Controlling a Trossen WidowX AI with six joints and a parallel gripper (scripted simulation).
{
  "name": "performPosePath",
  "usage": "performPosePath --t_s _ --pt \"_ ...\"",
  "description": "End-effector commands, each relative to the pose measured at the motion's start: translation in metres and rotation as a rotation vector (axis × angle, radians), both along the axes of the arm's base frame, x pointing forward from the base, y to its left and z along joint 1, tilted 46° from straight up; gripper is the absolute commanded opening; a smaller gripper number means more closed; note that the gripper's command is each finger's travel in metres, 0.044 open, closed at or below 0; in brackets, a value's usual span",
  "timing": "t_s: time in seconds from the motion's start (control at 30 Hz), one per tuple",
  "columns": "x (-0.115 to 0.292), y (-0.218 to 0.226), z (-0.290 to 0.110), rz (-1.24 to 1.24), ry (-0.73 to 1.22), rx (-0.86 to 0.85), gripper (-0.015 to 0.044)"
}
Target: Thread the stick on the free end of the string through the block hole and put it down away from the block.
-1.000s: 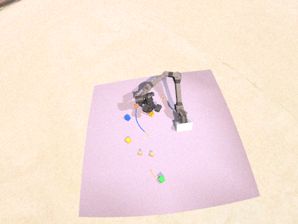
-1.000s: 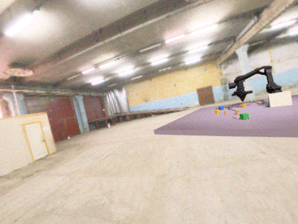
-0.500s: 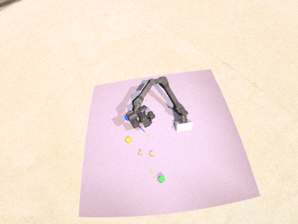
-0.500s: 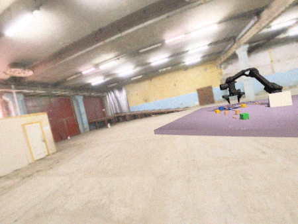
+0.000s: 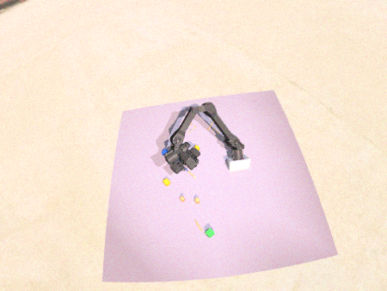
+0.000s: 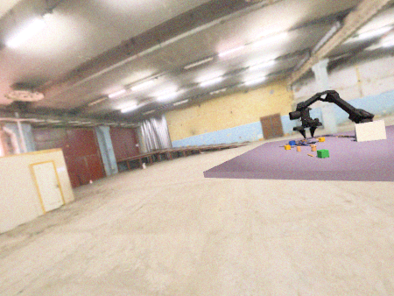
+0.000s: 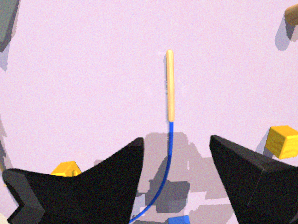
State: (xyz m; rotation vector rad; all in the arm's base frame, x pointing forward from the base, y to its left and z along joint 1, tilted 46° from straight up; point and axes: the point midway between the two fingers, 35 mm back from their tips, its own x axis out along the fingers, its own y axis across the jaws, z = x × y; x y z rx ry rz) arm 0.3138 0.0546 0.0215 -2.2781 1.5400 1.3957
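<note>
A thin light wooden stick [image 7: 169, 86] [image 5: 192, 174] lies flat on the purple table. A blue string [image 7: 168, 163] runs from its near end back under my left finger. My gripper [image 7: 177, 141] [image 5: 182, 161] [image 6: 307, 131] is open and empty. It hovers above the string just behind the stick, and the stick lies ahead of the fingertips. The round button is hidden from view. Two small brown wooden pieces [image 5: 182, 198] [image 5: 196, 200] stand further out on the table; I cannot tell which one has the hole.
A small blue cube [image 5: 164, 151] lies under the gripper. Yellow cubes [image 7: 282, 141] [image 5: 166, 182] [image 5: 197, 147] lie on either side. A green cube [image 5: 209, 232] [image 6: 323, 153] and a loose stick [image 5: 198, 225] lie near the front. The white arm base [image 5: 239, 164] stands to the right.
</note>
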Motion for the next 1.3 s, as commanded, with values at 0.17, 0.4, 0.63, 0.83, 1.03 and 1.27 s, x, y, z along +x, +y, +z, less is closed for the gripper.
performPosePath --t_s 0.17,0.4,0.63,0.83,1.03,1.27 --pt "0.000 0.000 -0.002 0.003 0.009 -0.001 0.0122" --pt "0.000 -0.001 -0.003 0.003 0.009 -0.001 0.0122" --pt "0.002 -0.008 -0.010 0.003 0.009 -0.001 0.0122" --pt "0.003 -0.015 -0.017 0.003 0.009 0.000 0.0122" --pt "0.004 -0.022 -0.024 0.003 0.008 -0.001 0.0122" --pt "0.005 -0.031 -0.032 0.003 0.008 -0.002 0.0122"
